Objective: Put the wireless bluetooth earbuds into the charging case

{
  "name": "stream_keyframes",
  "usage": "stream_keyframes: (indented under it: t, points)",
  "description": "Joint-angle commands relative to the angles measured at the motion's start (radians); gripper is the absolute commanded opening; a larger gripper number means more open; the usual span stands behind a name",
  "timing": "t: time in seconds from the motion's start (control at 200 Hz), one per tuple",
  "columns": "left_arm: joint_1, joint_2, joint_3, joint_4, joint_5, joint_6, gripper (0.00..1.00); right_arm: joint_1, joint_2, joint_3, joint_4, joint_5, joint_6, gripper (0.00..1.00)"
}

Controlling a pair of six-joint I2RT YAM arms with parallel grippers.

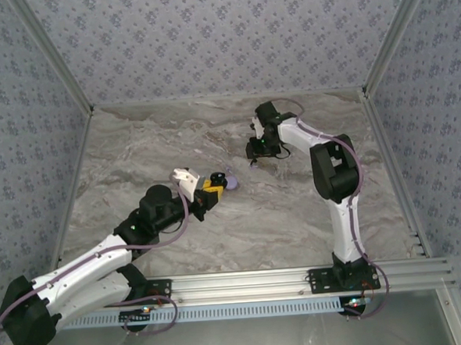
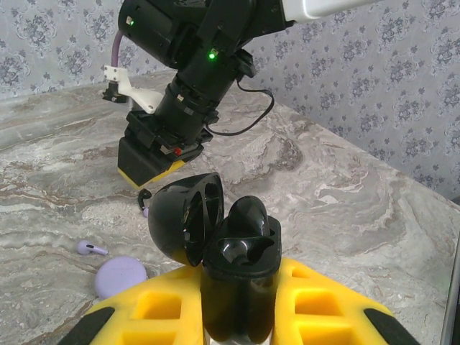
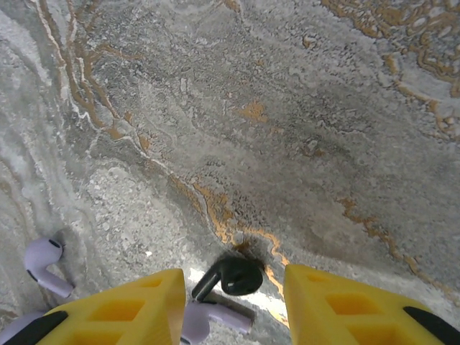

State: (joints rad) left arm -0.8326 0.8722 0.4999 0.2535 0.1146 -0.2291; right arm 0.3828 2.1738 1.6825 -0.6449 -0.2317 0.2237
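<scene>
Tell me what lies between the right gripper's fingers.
The right wrist view shows a black earbud between the fingers of the right gripper, with a lavender earbud just nearer the camera.

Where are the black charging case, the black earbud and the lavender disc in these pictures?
black charging case [image 2: 241, 253], left wrist view, open base.
black earbud [image 3: 241, 276], right wrist view, rounded head.
lavender disc [image 2: 121, 275], left wrist view, top face.

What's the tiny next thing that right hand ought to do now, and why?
Probably close the right hand gently on the black earbud, which lies on the table between its fingers, not yet gripped. The left hand holds the charging case with its lid open, ready to receive it. A lavender earbud lies close by, so the pinch should be careful.
</scene>
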Motion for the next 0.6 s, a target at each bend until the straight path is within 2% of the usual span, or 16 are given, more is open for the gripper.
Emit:
stream_keyframes:
  t: [0.0, 0.365, 0.595]
  points:
    - [-0.005, -0.021, 0.000, 0.016, -0.003, -0.009, 0.16, 0.013, 0.034, 0.047, -0.068, 0.016, 0.015, 0.42]
    - [-0.006, -0.021, 0.000, 0.022, -0.003, -0.012, 0.16, 0.035, 0.095, 0.086, -0.129, 0.075, 0.019, 0.41]
    - [-0.006, -0.021, -0.003, 0.024, -0.001, -0.015, 0.16, 0.037, 0.110, 0.093, -0.143, 0.114, 0.023, 0.35]
